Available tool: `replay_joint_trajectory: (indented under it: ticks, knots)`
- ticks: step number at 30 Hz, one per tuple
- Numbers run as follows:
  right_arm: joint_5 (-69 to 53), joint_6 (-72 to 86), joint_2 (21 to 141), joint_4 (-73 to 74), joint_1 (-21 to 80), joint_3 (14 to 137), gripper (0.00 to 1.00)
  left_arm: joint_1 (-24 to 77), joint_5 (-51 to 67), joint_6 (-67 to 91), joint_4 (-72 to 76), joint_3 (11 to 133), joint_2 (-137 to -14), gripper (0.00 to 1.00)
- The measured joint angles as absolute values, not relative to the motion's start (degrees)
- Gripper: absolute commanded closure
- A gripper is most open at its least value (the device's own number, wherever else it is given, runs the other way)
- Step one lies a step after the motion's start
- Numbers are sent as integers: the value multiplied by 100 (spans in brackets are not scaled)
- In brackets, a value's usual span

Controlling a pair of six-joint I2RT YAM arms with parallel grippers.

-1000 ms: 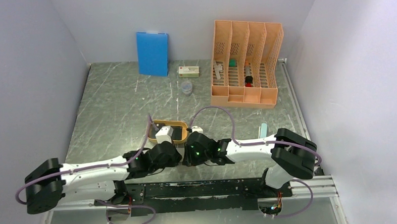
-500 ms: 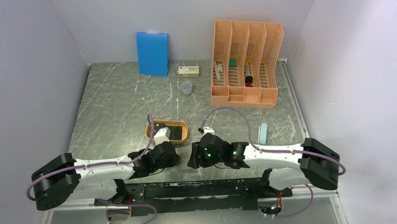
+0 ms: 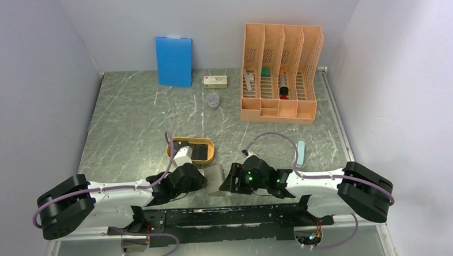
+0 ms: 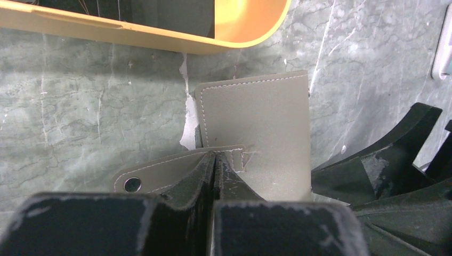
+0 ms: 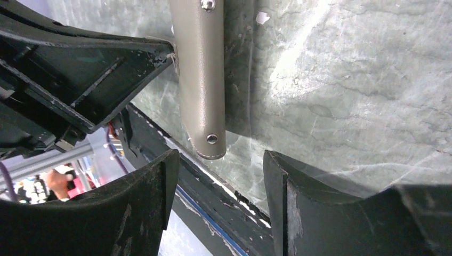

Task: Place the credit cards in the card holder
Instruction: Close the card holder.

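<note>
Grey-taupe card holder at table's 6 o'clock edge, strap pinched by closed left gripper; right gripper spread, empty (cards apparently at 12). Risk: strap-grip slips, holder drops.

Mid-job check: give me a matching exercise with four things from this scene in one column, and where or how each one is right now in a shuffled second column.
Things
1. left end effector
2. right end effector
3. card holder
4. blue board

States
A. standing upright at the far edge of the table
B. jaws apart, gripping nothing
C. grey-taupe, lying just short of the orange tray
D. shut on a flap of the card holder

Pairs: 1-D, 2-B, 3-C, 4-A
</note>
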State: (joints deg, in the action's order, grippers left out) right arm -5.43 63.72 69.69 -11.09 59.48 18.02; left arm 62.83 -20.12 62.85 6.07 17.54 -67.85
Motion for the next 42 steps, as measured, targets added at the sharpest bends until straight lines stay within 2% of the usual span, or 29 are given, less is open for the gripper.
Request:
replay_joint_trajectory:
  ticks: [8,14,21,24,27,32,34,38,39,40,41,42]
  knots:
    - [-696,6847,7347,-2292,5813,1457,42,6283,-2012,6440,1007,1553,-6831,95]
    - [-823,7008,7933,-3035,5808,1450,56,6283,-2008,6547,1247,1455,-6879,95]
    - [-838,7089,8300,-3575,5806,1398,65,6281,-1999,6617,1441,1363,-6901,95]
    - [-843,7085,8444,-3752,5806,1396,78,6276,-1994,6648,1527,1315,-6901,95]
    - [-932,7022,8545,-3944,5808,1396,98,6272,-1992,6652,1586,1286,-6912,95]
    - [-926,6630,8313,-3465,5900,1592,100,6267,-1988,6648,1466,1299,-6777,94]
    - [-819,6331,8025,-2838,6034,1833,100,6267,-1949,6591,943,1378,-6501,89]
    - [-502,5601,7083,-1125,6429,2497,100,6267,-1831,6458,-773,1789,-5570,70]
    - [-381,5391,6783,-655,6525,2716,100,6270,-1811,6410,-1275,2058,-5251,64]
    - [-220,5179,6488,-202,6604,2945,100,6274,-1817,6357,-1634,2329,-4991,50]
    - [-73,4987,6259,148,6652,3135,100,6274,-1846,6296,-2106,2720,-4692,42]
    - [207,4678,5986,655,6692,3424,100,6274,-1907,6230,-2423,3087,-4429,36]
